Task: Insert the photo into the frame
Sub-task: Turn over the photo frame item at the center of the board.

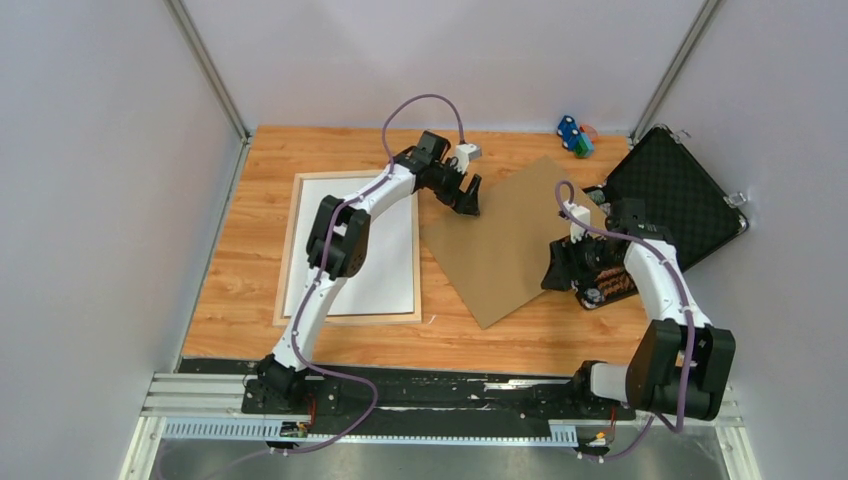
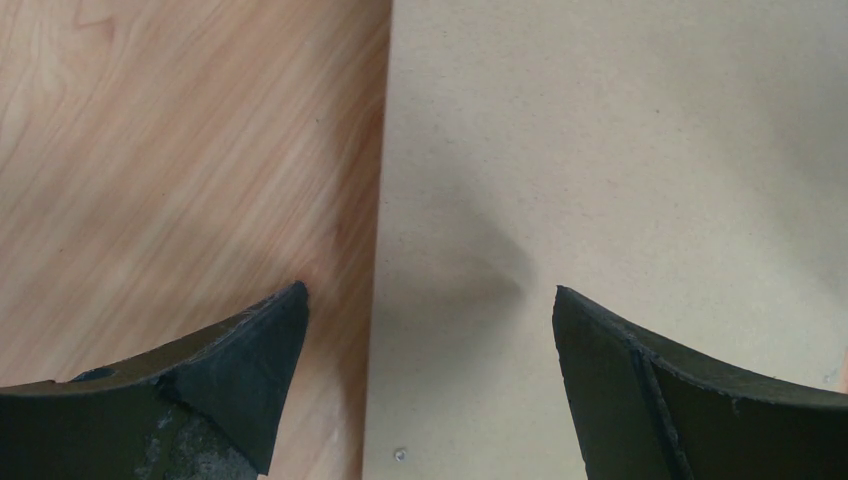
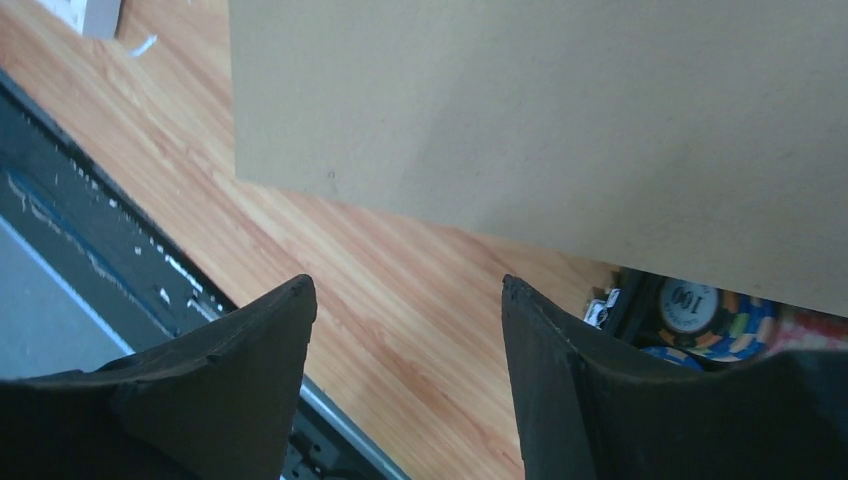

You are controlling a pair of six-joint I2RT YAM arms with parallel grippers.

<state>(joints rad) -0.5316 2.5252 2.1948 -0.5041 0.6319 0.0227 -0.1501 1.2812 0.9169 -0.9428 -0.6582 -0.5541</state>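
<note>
Brown board [image 1: 505,240] beneath wide-open left pincer [image 2: 428,288]; right pincer [image 3: 406,280] apart, seemingly empty.

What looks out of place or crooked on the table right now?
The brown board lies askew, turned diagonally while the frame sits square to the table. Its right edge overhangs the poker chips by the open black case, so it probably isn't lying flat.

frame [image 1: 380,318] partly behind left arm [image 1: 340,235], far blue-green item [image 1: 574,136] too small
</note>
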